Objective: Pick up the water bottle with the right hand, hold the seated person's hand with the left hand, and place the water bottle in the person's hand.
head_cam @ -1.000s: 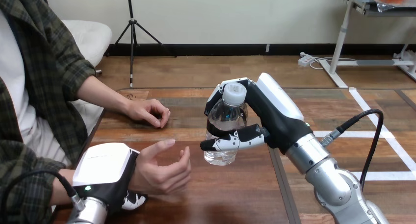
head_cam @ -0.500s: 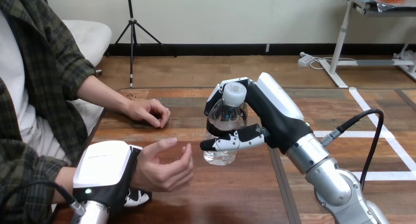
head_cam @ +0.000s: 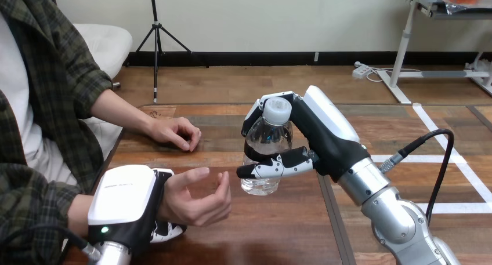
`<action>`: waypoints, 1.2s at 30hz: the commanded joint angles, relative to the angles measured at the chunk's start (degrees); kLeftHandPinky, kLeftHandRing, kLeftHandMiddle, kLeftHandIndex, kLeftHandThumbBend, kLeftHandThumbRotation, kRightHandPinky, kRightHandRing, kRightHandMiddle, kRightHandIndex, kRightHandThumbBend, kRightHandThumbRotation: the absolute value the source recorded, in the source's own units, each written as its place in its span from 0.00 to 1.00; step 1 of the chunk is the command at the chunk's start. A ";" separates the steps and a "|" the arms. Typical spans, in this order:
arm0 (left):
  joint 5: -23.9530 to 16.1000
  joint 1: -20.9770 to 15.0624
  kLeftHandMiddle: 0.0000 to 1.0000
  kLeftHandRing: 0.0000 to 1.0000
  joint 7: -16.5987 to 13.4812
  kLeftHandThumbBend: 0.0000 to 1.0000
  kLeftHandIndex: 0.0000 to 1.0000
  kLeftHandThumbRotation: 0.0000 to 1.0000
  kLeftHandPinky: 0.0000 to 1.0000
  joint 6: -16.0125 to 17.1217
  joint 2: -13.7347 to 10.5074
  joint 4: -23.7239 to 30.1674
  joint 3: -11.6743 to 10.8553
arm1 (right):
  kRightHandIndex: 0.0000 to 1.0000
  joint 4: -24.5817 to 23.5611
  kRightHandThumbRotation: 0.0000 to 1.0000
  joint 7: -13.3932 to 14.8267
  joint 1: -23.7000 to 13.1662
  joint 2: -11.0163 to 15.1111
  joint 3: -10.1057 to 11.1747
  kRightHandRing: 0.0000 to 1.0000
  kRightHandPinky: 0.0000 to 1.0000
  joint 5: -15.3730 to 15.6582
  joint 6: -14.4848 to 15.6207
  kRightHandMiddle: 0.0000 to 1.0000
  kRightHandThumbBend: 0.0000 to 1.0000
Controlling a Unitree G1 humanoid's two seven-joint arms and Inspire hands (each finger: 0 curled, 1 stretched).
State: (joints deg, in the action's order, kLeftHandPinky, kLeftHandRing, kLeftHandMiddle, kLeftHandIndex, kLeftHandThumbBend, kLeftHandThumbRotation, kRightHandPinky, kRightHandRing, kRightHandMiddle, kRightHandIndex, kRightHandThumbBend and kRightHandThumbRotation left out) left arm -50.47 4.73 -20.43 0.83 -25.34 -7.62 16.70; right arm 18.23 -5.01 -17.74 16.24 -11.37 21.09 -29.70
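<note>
The right hand (head_cam: 318, 138) has the water bottle (head_cam: 267, 138) in a full grasp: its fingers curl round the far side near the white cap (head_cam: 277, 109), and its thumb lies across the front of the clear body. The bottle stands upright near the middle of the table (head_cam: 278, 230); whether its base touches the wood or sits just above it I cannot tell. The silver right forearm runs off toward 4 o'clock from the bottle.

At about 8 o'clock from the bottle, the person's nearer hand (head_cam: 197, 198) is held sideways, palm turned toward the bottle, fingers loosely bent – its fingertips are just beside the bottle's lower part but not touching it. The left hand (head_cam: 125, 202) is closed on that hand's wrist: its white shell sits over the top of the wrist and its black-and-white fingers (head_cam: 168, 231) wrap round underneath.

The person's farther hand (head_cam: 174, 131) lies on the table at about 9 o'clock from the bottle – well apart from it, fingers curled under, holding nothing
</note>
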 commanded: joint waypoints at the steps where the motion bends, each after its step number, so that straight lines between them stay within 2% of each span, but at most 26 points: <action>1: 1.38 -0.75 0.41 0.36 -3.29 0.80 0.46 0.00 0.31 2.48 1.07 -1.74 -0.32 | 0.43 -2.13 0.00 0.74 -3.62 0.36 1.70 0.37 0.35 -1.59 -2.11 0.43 0.77; 7: 3.22 -0.72 0.41 0.36 -6.81 0.81 0.46 0.00 0.31 5.76 1.45 -2.53 -0.55 | 0.43 -2.16 0.00 0.95 -3.69 0.39 1.76 0.37 0.34 -1.58 -2.76 0.43 0.78; 13: 4.95 -0.68 0.41 0.37 -9.01 0.82 0.46 0.00 0.32 8.47 1.98 -2.62 -0.74 | 0.43 -2.46 0.00 0.69 -3.75 0.33 1.86 0.37 0.34 -1.97 -3.21 0.43 0.78; 27: 5.91 -0.43 0.41 0.37 -10.39 0.80 0.44 0.00 0.32 11.58 3.57 0.32 -0.67 | 0.42 -3.53 0.00 0.43 -4.32 -0.03 2.06 0.37 0.34 -3.06 -3.92 0.43 0.80; 36: 5.47 -0.52 0.40 0.36 -9.66 0.81 0.43 0.00 0.31 12.10 4.34 2.21 0.01 | 0.42 -4.35 0.00 0.50 -5.10 -0.12 2.19 0.38 0.35 -2.95 -3.69 0.44 0.78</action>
State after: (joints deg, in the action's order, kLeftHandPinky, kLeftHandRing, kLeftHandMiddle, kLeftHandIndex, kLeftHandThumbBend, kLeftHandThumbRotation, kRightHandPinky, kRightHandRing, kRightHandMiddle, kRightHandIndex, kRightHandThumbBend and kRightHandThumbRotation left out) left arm -44.92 5.62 -30.57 10.36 -23.04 -9.05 14.64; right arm 18.03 -5.01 -17.74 16.18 -11.14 19.94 -32.08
